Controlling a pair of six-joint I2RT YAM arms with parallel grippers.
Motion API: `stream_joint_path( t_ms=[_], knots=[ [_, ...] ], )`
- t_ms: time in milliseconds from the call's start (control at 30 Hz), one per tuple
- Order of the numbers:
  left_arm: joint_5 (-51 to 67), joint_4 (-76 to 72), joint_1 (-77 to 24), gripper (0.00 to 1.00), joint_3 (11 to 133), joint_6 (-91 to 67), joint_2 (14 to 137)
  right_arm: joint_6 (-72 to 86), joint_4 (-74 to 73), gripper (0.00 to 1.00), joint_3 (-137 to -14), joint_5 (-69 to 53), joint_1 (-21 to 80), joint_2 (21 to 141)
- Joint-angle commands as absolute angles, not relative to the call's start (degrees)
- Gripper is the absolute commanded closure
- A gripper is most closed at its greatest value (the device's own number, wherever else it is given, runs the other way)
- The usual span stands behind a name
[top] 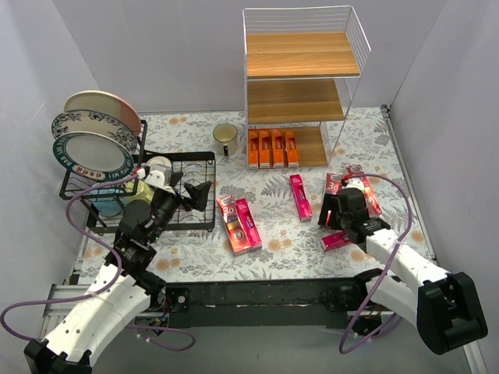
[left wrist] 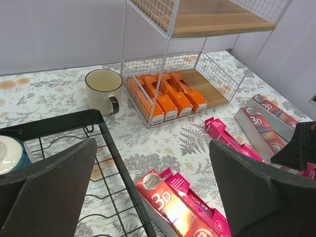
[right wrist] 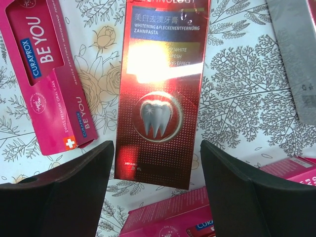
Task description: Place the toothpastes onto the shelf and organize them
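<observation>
The shelf stands at the back, with several orange toothpastes on its bottom board, also in the left wrist view. A red 3D carton and a pink carton lie side by side mid-table. A pink carton, two red cartons and a pink one lie to the right. My right gripper hovers open above a red carton, empty. My left gripper is open and empty over the rack edge, near the red 3D carton.
A black wire dish rack with plates stands at the left; its rim lies under my left gripper. A cream mug stands left of the shelf. White walls close in the table on three sides.
</observation>
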State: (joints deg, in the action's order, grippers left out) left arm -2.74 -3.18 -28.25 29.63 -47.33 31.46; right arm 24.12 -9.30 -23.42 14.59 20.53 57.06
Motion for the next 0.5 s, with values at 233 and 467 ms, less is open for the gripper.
stream_joint_path(
  t_ms=[233,467],
  knots=[
    [-2.46,-2.99,-28.39,0.02,31.29,-46.58,31.64,28.48,-4.57,0.24,-20.30,23.73,27.41,60.11],
    [-2.55,-2.99,-28.39,0.02,31.29,-46.58,31.73,29.79,-5.36,0.41,-20.83,29.08,30.50,58.28]
  ],
)
